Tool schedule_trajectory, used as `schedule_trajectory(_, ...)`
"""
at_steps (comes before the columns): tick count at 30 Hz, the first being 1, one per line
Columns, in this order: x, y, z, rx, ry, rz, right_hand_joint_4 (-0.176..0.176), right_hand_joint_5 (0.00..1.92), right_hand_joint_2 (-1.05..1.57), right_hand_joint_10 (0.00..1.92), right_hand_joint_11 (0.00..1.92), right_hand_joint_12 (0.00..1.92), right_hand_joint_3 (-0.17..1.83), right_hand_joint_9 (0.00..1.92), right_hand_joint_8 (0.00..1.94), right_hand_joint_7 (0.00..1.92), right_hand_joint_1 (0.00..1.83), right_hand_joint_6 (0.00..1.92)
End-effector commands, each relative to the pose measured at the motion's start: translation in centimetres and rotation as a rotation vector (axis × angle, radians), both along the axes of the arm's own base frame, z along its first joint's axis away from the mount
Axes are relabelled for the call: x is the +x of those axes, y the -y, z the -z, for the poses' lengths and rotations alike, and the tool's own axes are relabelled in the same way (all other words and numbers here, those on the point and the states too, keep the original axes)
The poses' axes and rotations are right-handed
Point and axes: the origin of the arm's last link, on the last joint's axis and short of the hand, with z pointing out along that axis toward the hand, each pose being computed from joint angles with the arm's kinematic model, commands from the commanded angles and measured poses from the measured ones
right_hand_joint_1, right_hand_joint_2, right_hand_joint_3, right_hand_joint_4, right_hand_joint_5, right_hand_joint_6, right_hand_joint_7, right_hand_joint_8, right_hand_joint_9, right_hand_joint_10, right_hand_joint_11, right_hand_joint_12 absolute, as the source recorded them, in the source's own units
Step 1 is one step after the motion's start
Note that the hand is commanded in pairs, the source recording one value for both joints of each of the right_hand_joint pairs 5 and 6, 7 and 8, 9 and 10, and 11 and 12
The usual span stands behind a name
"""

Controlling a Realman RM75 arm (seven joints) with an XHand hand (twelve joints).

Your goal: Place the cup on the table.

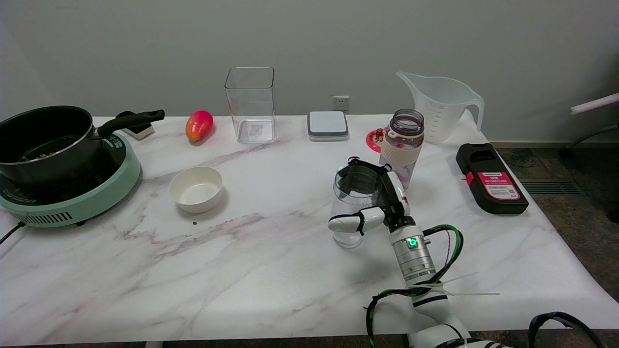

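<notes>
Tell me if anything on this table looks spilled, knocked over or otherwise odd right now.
Nothing looks spilled or knocked over. The only small oddity is a dark speck on the table just in front of the white bowl. The clear cup is upright in the right hand, beside the bottle.

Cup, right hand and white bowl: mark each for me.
cup (352, 186), head view, on its clear upper wall.
right hand (382, 205), head view, middle of the hand gripping the cup.
white bowl (196, 188), head view, on its inner wall.
</notes>
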Motion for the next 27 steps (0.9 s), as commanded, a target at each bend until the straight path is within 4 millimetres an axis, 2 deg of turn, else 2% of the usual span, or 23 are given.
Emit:
schedule_trajectory(1, -0.43, -0.44, 0.07, 0.011, -0.027, -0.012, 0.0, 1.91, 1.57, 1.59, 1.42, 1.42, 0.28, 1.59, 1.79, 1.79, 1.25, 1.91)
schedule_trajectory(2, -0.49, -0.49, 0.11, 0.015, -0.024, -0.011, 0.0, 1.84, 1.52, 1.59, 1.41, 1.41, 0.37, 1.59, 1.77, 1.77, 1.26, 1.84)
schedule_trajectory(4, -0.61, -0.54, 0.16, 0.03, -0.011, -0.011, 0.0, 1.52, 1.19, 1.56, 1.37, 1.37, 0.84, 1.56, 1.66, 1.66, 1.38, 1.52)
schedule_trajectory(6, -0.76, -0.6, 0.23, 0.045, -0.004, -0.009, 0.0, 1.37, 1.03, 1.53, 1.35, 1.35, 1.01, 1.53, 1.58, 1.58, 1.41, 1.37)
schedule_trajectory(10, -1.06, -0.76, 0.36, 0.066, 0.004, 0.0, 0.0, 1.29, 0.94, 1.5, 1.33, 1.33, 1.06, 1.5, 1.53, 1.53, 1.4, 1.29)
schedule_trajectory(16, -1.16, -0.89, 0.34, 0.082, 0.016, 0.001, 0.0, 1.1, 0.67, 1.4, 1.27, 1.27, 1.1, 1.4, 1.42, 1.42, 1.38, 1.1)
schedule_trajectory(20, -1.14, -0.95, 0.47, 0.106, 0.023, -0.003, 0.0, 0.96, 0.45, 1.32, 1.23, 1.23, 0.99, 1.32, 1.34, 1.34, 1.37, 0.96)
schedule_trajectory(23, -1.15, -1.01, 0.44, 0.128, 0.033, -0.005, 0.0, 0.83, 0.17, 1.25, 1.16, 1.16, 0.92, 1.25, 1.25, 1.25, 1.32, 0.83)
schedule_trajectory(25, -1.14, -1.03, 0.38, 0.132, 0.033, -0.005, 0.0, 0.8, -0.03, 1.15, 1.03, 1.03, 0.99, 1.15, 1.16, 1.16, 1.29, 0.8)
schedule_trajectory(27, -1.21, -1.11, 0.36, 0.133, 0.032, -0.003, 0.0, 0.78, -0.2, 1.03, 0.87, 0.87, 1.2, 1.03, 1.1, 1.1, 1.27, 0.78)
